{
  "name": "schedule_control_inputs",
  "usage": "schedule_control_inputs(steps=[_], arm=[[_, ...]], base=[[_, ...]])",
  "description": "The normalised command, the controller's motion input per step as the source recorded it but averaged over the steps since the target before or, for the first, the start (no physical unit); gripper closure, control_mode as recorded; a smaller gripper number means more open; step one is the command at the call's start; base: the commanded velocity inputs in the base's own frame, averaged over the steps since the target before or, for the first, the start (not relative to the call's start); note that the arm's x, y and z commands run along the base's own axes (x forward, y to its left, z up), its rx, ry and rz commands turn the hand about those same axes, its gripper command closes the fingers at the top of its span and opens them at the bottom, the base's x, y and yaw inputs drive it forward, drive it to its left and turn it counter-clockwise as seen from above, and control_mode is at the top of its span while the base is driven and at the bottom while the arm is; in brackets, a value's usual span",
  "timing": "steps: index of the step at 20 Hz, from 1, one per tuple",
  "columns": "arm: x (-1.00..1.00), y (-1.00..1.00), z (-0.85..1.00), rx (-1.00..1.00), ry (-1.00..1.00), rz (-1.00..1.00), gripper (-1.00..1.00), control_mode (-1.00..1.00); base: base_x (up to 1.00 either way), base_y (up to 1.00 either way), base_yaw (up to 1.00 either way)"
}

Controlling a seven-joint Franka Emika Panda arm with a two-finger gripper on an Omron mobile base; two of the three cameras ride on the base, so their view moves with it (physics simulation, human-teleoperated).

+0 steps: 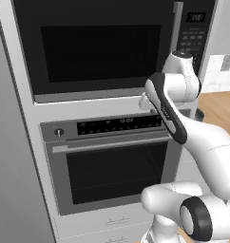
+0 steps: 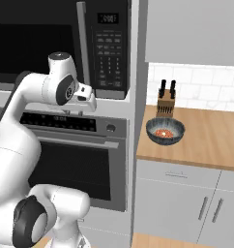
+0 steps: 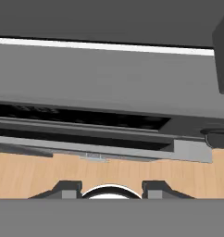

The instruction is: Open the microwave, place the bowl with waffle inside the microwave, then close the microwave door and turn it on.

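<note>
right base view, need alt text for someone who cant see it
A white robot arm reaches up in front of a closed microwave built in above a wall oven, its hand near the bottom of the microwave door by the tall silver handle. To the right, a dark bowl holding a waffle sits on a wooden counter before a knife block.

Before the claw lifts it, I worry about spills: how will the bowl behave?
The bowl looks rigid and round-bottomed, so it may rock if nudged. Its wide open rim suggests the waffle could slide out if tilted.

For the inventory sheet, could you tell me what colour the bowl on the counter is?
Dark grey-blue; the bowl shows best in the right base view.
</note>
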Motion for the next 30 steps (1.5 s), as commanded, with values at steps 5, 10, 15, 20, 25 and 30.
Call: schedule_control_inputs(steps=[5,10,15,20,25,30], arm=[[-0.41,0.0,-0.05,0.0,-0.02,0.0,-1.0,-1.0],[-0.83,0.0,-0.29,0.0,-0.07,0.0,-1.0,-1.0],[-0.69,0.0,-0.35,0.0,-0.09,0.0,-1.0,-1.0],[-0.61,0.01,-0.38,0.0,-0.13,0.0,-1.0,-1.0],[-0.6,0.0,-0.16,0.0,-0.14,0.0,-1.0,-1.0],[0.0,0.0,0.0,0.0,0.0,0.0,-1.0,1.0]], base=[[0.0,0.0,0.0],[0.0,0.0,0.0],[0.0,0.0,0.0],[0.0,0.0,0.0],[0.0,0.0,0.0],[-0.42,-0.06,0.05]])
